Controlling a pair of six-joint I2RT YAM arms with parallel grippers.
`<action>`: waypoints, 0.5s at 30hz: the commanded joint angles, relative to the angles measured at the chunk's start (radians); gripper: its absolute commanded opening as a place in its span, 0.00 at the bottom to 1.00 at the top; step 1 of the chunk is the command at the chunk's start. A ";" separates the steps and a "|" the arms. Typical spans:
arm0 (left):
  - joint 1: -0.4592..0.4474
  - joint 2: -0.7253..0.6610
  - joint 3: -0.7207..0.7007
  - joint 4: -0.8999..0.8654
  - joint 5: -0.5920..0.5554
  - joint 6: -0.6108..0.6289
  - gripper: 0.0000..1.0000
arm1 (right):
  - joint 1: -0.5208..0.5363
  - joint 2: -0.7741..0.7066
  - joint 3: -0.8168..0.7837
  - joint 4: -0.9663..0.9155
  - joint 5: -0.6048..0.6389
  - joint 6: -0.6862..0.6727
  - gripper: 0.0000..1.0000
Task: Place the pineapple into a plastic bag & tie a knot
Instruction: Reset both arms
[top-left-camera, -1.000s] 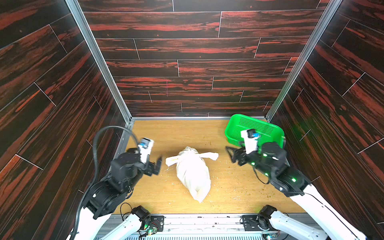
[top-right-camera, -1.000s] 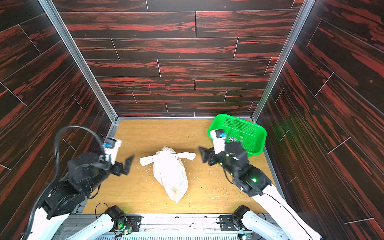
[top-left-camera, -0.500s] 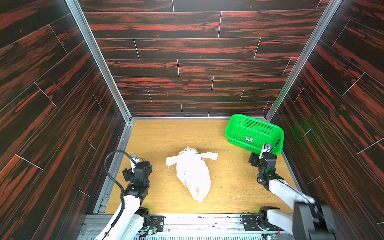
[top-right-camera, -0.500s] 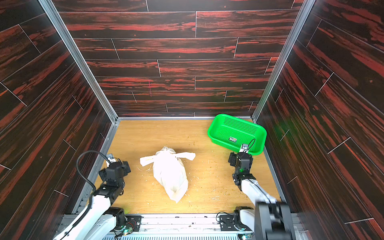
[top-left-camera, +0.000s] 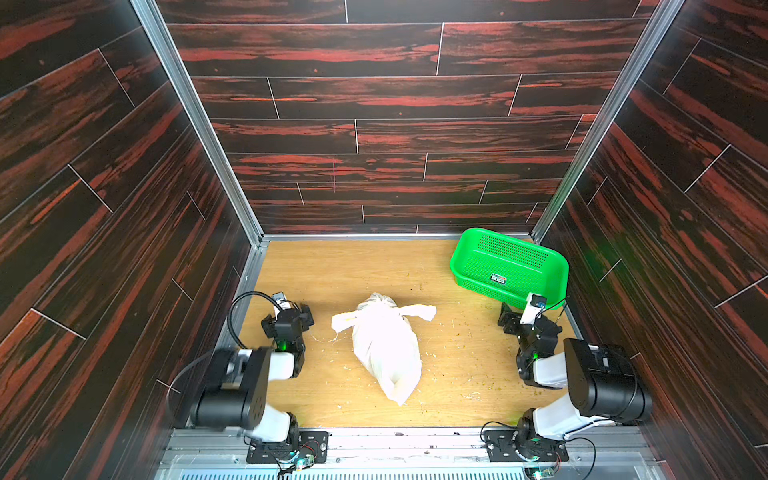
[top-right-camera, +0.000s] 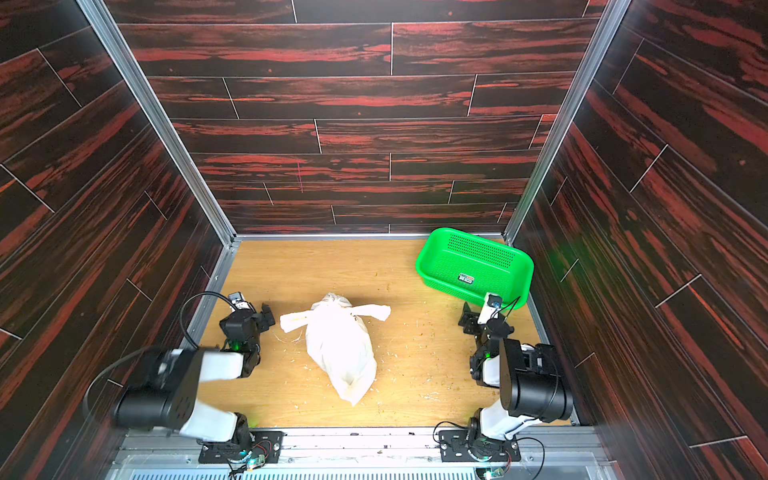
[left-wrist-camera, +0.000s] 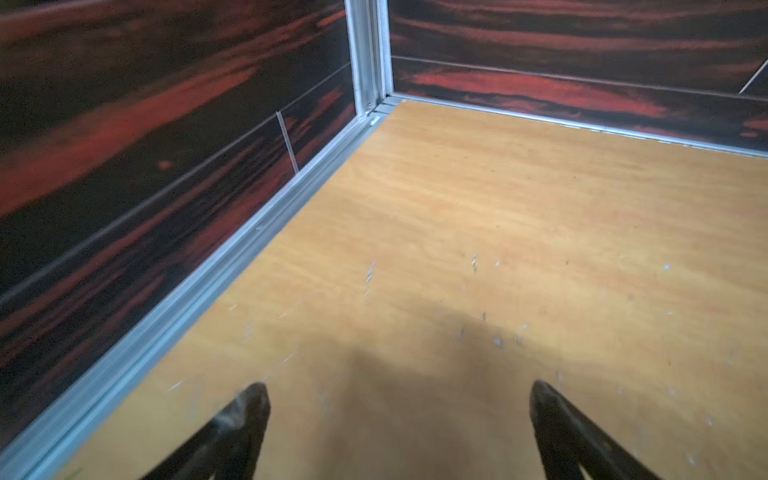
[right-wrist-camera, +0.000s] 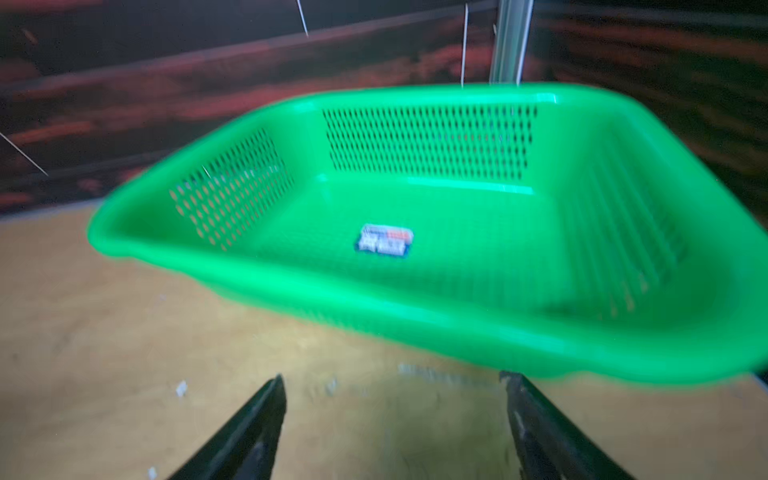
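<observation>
The white plastic bag lies full and closed on the middle of the wooden floor. The knot sits at its far end, with two flat white tails spread left and right. The pineapple is hidden inside the bag. My left gripper rests low to the left of the bag, open and empty over bare floor. My right gripper rests low to the right, open and empty, just in front of the green basket. Neither gripper touches the bag.
A green perforated basket stands empty in the back right corner. Dark wood-patterned walls close in three sides. Small crumbs and shreds litter the wooden floor. The folded arms take up the front corners.
Both arms have come down from above and drawn back from the bag to the sides, folded low. The bag has not moved. Both grippers stay open.
</observation>
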 joint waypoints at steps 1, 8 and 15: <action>0.014 -0.047 0.063 -0.073 0.025 -0.008 1.00 | -0.009 0.001 0.025 0.029 -0.058 0.018 0.86; 0.009 -0.043 0.071 -0.072 0.037 0.016 1.00 | -0.009 0.001 0.031 0.019 -0.053 0.016 0.86; 0.008 -0.012 0.106 -0.107 0.045 0.019 1.00 | -0.007 0.001 0.039 0.003 -0.043 0.015 0.89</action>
